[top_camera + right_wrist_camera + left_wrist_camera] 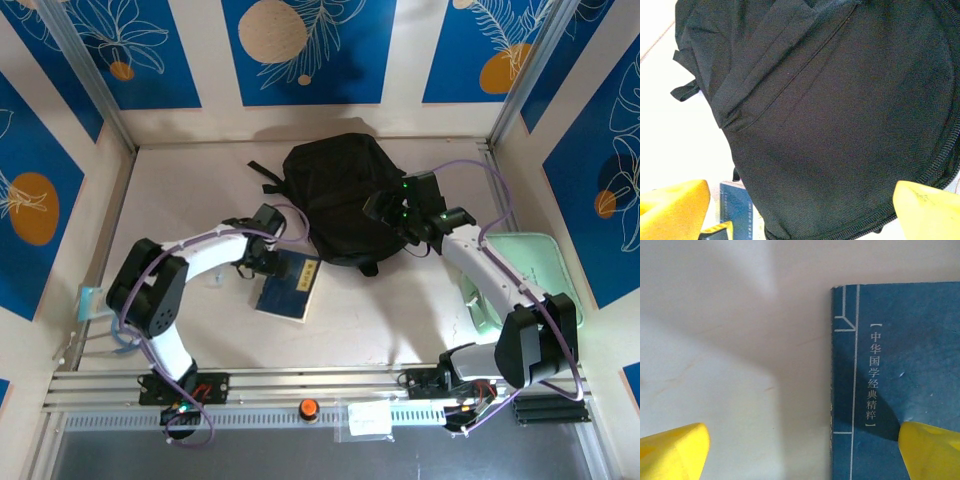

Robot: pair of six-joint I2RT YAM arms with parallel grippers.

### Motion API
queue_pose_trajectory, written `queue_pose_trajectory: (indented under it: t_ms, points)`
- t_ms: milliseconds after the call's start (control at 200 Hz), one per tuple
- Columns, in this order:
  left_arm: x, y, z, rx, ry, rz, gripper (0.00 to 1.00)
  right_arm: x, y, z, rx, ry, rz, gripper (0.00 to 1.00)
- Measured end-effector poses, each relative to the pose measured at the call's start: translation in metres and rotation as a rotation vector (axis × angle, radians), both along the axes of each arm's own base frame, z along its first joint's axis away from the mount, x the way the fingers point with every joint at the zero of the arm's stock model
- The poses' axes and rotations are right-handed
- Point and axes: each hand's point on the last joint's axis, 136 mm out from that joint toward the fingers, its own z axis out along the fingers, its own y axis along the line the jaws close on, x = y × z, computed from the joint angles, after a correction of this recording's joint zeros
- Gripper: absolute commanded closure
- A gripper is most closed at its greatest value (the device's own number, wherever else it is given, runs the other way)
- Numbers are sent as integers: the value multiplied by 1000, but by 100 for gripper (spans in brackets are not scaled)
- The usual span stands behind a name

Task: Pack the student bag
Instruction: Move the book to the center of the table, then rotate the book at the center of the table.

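The student bag (340, 198) lies slumped at the middle rear of the pale bench (190, 190) — a rounded mound of black fabric, with a strap end trailing off its left side. The right wrist view brings out what the overhead view blurs: a coarse weave, a stitched flap running diagonally, and a zip curving round the lower right edge. The bag's upper part is cut off there. The right tool (388, 210) hovers over the bag's right half, its yellow fingertips (925, 210) spread wide with nothing between them.

A thin blue book (290, 285) lies flat just in front of the bag's lower left edge. From above, the left tool (262, 262) hides its rear left corner. The left wrist view shows a matte cover with white ruled lines and a column of Chinese characters beside the spine. That tool is open too, straddling the book's edge: one fingertip over bare bench, the other over the cover — contact cannot be made out.

A mint-green case (525, 265), smooth with rounded corners, sits at the right, partly hidden by the right arm.
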Motion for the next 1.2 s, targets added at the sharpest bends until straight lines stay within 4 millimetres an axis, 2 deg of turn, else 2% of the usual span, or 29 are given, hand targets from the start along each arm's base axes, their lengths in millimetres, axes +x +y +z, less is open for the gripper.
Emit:
queue_pose_trajectory:
  t_ms: [105, 200, 315, 430, 510, 625, 735, 860, 990, 1200]
  points:
    - [1, 14, 5, -6, 5, 55, 5, -1, 9, -3, -3, 9, 25, 6]
    - [5, 17, 22, -90, -14, 111, 5, -2, 27, -2, -5, 9, 69, 6]
    - [10, 17, 55, -219, -69, 165, 4, -5, 61, 5, -2, -4, 155, 7]
    - [15, 20, 78, -322, -113, 203, 0, -14, 101, 4, -7, -1, 256, 15]
    - [13, 27, 78, -355, -105, 234, 0, -22, 129, -6, -21, 24, 326, 19]
    - [6, 38, 66, -373, -61, 282, 0, -40, 166, -32, -59, 89, 421, 22]
    - [4, 42, 62, -381, -45, 299, 0, -63, 189, -58, -109, 159, 494, 27]
    - [5, 44, 61, -388, -48, 308, 0, -84, 200, -84, -190, 228, 532, 34]
    - [5, 46, 59, -392, -45, 324, 0, -90, 196, -105, -257, 287, 515, 41]
    - [3, 46, 56, -405, -35, 332, 0, -89, 187, -136, -309, 364, 485, 66]
